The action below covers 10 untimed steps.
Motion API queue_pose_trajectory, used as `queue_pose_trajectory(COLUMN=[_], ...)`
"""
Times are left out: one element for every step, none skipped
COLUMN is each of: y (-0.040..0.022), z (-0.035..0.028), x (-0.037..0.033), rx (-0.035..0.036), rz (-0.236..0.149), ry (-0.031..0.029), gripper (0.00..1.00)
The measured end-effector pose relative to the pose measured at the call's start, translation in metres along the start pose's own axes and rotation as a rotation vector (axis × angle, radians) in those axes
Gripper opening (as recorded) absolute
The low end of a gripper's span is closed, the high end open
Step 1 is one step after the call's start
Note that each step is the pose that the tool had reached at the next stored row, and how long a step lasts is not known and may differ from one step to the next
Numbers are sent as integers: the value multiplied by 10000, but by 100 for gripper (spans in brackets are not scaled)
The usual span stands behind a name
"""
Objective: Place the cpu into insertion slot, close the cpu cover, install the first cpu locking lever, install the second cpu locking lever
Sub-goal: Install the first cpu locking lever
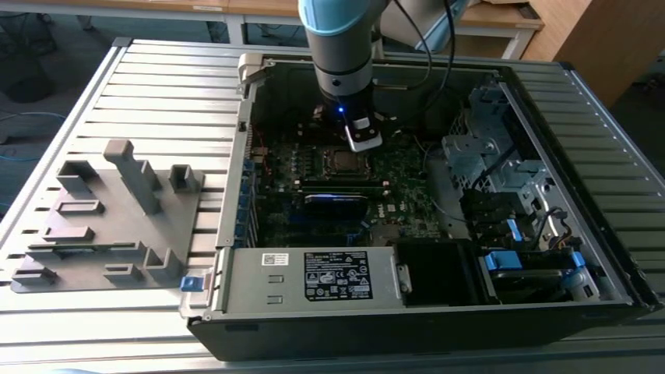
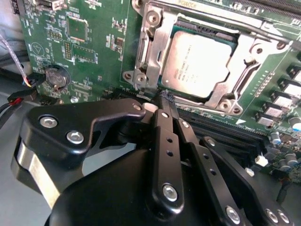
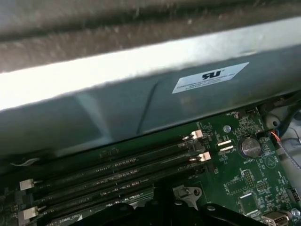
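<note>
In the exterior view the arm [image 1: 338,47] reaches down from the top centre of the frame into an open computer case [image 1: 241,140] lying on the slatted surface [image 1: 156,86]. Its claw [image 1: 362,140] is just above and right of the cpu [image 1: 343,160] at the frame's centre. A grey fixture tray [image 1: 104,210] lies at the exterior view's left, and a white printed label [image 1: 338,276] sits on the power supply at lower centre (its print I leave unread). In the second wrist view the claw [image 2: 164,100] is pressed together, tips at the edge of the insertion slot [image 2: 186,23], where the cpu [image 2: 197,63] lies seated under the closed cpu cover [image 2: 153,52]; faint print crosses the chip's lid. This looks like lever work, and I judge it wants a steady push kept off the green board [image 2: 94,42] and the lid. In the first wrist view a stickered case wall [image 3: 141,108] stands beside memory slots [image 3: 117,172] and a coin cell [image 3: 249,147].
</note>
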<state>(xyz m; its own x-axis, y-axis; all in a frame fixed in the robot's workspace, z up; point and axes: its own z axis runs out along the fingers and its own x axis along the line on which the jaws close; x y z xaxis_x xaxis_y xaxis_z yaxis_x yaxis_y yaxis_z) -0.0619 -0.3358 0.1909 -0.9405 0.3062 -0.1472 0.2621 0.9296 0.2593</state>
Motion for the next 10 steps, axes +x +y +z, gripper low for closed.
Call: queue_pose_trajectory(y=[-2,-2,-3,-3,-3,-3,-3,-2,0,5], z=[5,7,7,8,8,9,9,7,2,-11], x=[1,1,0,1,1,1,1,0,-1,-3], rx=[30,45,46,46,44,43,43,43,38,30], rz=[-11,-18,-19,-20,-20,-20,-20,-19,-19,-19], ry=[-27,-41,-44,-45,-45,-46,-46,-46,-47,-50], gripper=[11,11,11,11,11,11,11,11,11,11])
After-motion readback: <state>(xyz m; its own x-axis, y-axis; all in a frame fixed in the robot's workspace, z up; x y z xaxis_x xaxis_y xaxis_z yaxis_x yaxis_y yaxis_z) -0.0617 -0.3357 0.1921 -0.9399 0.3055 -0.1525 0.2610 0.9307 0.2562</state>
